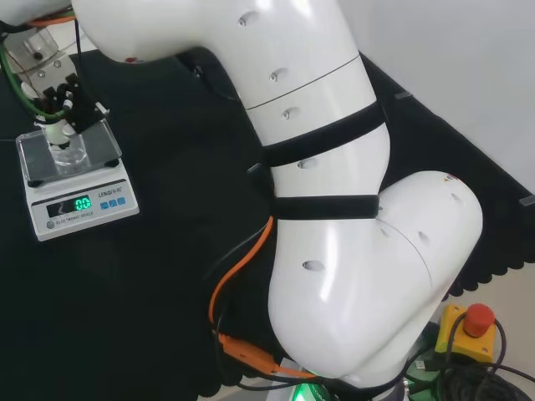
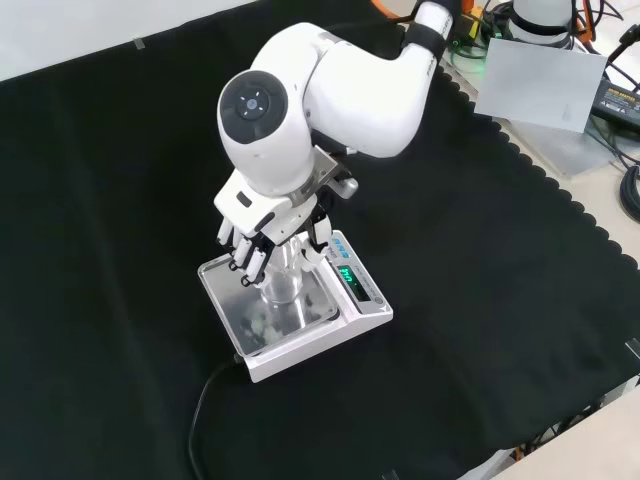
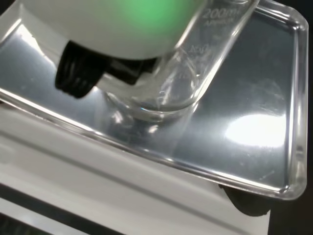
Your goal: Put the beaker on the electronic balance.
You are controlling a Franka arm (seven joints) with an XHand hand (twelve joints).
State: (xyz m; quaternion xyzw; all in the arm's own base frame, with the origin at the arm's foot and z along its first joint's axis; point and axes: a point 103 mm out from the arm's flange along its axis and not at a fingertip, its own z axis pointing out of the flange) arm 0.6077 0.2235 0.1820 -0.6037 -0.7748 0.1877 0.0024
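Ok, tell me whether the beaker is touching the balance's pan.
Not touching. In the wrist view the beaker has its base just above the steel pan of the balance, with a small gap beneath it.

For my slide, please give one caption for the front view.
The hand holds the beaker just above the balance pan.

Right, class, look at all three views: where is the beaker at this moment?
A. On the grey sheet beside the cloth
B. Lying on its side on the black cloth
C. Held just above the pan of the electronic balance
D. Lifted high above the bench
C: the beaker is held upright just above the metal pan of the electronic balance, with the hand around it.
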